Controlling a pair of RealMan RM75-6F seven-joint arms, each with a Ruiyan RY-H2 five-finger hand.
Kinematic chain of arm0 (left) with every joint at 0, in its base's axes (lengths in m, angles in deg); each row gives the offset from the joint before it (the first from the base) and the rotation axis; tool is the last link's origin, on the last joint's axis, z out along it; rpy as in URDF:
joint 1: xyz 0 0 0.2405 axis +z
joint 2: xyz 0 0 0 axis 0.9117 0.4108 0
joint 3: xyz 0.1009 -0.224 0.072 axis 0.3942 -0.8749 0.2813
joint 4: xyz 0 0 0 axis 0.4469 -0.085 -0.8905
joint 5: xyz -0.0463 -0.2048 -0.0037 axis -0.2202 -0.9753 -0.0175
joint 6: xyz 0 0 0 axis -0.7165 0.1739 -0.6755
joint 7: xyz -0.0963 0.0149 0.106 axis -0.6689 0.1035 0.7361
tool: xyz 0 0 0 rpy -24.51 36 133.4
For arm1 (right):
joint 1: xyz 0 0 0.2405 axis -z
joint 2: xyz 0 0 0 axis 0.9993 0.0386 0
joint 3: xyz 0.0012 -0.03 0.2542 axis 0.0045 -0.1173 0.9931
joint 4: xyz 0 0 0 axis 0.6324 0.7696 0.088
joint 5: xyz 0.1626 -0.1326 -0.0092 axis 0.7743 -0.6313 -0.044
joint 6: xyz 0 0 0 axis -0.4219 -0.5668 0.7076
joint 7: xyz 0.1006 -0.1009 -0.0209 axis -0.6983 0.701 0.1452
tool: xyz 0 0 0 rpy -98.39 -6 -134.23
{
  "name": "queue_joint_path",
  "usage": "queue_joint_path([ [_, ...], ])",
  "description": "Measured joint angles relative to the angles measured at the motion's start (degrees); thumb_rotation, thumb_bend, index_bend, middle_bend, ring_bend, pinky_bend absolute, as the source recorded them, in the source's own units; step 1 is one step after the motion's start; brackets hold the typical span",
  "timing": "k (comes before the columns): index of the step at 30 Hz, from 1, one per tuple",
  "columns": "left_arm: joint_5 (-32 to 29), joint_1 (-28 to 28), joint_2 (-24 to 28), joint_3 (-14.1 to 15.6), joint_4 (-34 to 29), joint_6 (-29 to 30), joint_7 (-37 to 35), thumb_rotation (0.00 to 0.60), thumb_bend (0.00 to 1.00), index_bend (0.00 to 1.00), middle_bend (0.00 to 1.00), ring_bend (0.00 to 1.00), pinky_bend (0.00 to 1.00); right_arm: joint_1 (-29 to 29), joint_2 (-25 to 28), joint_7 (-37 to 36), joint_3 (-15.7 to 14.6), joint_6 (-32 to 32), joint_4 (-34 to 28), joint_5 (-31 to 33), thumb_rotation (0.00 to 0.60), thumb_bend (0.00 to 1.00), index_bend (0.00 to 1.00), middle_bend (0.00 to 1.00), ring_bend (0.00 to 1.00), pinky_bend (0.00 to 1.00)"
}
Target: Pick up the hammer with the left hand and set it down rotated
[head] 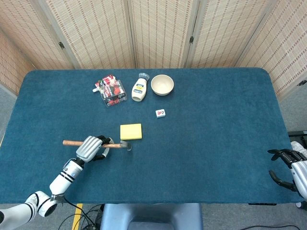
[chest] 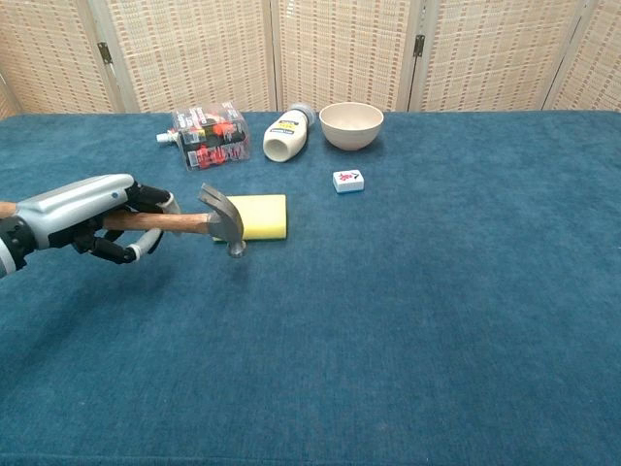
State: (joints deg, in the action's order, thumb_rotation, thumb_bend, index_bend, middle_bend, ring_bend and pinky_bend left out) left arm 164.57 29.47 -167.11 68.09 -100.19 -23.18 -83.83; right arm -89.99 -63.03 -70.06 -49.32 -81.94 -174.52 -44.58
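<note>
My left hand (head: 90, 147) (chest: 85, 216) grips the wooden handle of the hammer (head: 113, 145) (chest: 186, 221) and holds it above the blue table (head: 201, 143), roughly level. The steel head (chest: 225, 219) points right and hangs just in front of the yellow sponge (head: 131, 131) (chest: 259, 216). The handle's butt end sticks out to the left of my fist in the head view. My right hand (head: 289, 168) hovers above the table's front right edge, fingers apart and holding nothing; the chest view does not show it.
At the back stand a snack packet (head: 110, 89) (chest: 204, 136), a white bottle lying on its side (head: 139, 88) (chest: 286, 134) and a cream bowl (head: 162, 85) (chest: 351, 123). A small white tile (head: 160, 113) (chest: 348, 181) lies right of the sponge. Folding screens stand behind.
</note>
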Motion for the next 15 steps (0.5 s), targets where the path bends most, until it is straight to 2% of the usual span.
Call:
queue_joint_path([
  [3, -1.2, 0.5, 2.1, -0.5, -3.8, -0.2, 1.4, 0.577, 0.27, 0.01, 0.06, 0.04, 0.25, 0.0, -0.1, -0.1, 0.0, 0.0, 0.1, -0.1, 0.6, 0.23, 0.3, 0.45, 0.29, 0.3],
  [7, -2.5, 1.5, 4.8, -1.1, -7.8, 0.2, 2.5, 0.525, 0.27, 0.0, 0.06, 0.04, 0.25, 0.0, -0.1, -0.3, 0.0, -0.1, 0.2, -0.1, 0.6, 0.23, 0.3, 0.45, 0.29, 0.3],
  [8, -3.0, 1.9, 5.7, -1.3, -9.0, 0.5, 2.8, 0.528, 0.27, 0.0, 0.06, 0.04, 0.25, 0.0, -0.1, -0.4, 0.0, -0.1, 0.3, -0.1, 0.6, 0.23, 0.3, 0.45, 0.29, 0.3],
  [12, -4.9, 3.5, 8.8, -1.8, -12.8, 1.5, 4.2, 0.6, 0.27, 0.01, 0.06, 0.05, 0.25, 0.2, 0.0, -0.5, 0.0, -0.3, 0.5, 0.0, 0.6, 0.23, 0.3, 0.45, 0.29, 0.3],
  [15, -6.6, 5.0, 11.6, -1.9, -16.6, 1.8, 6.3, 0.6, 0.27, 0.02, 0.07, 0.06, 0.25, 0.2, 0.1, -0.5, 0.0, -0.3, 0.5, 0.0, 0.6, 0.23, 0.3, 0.45, 0.29, 0.3],
])
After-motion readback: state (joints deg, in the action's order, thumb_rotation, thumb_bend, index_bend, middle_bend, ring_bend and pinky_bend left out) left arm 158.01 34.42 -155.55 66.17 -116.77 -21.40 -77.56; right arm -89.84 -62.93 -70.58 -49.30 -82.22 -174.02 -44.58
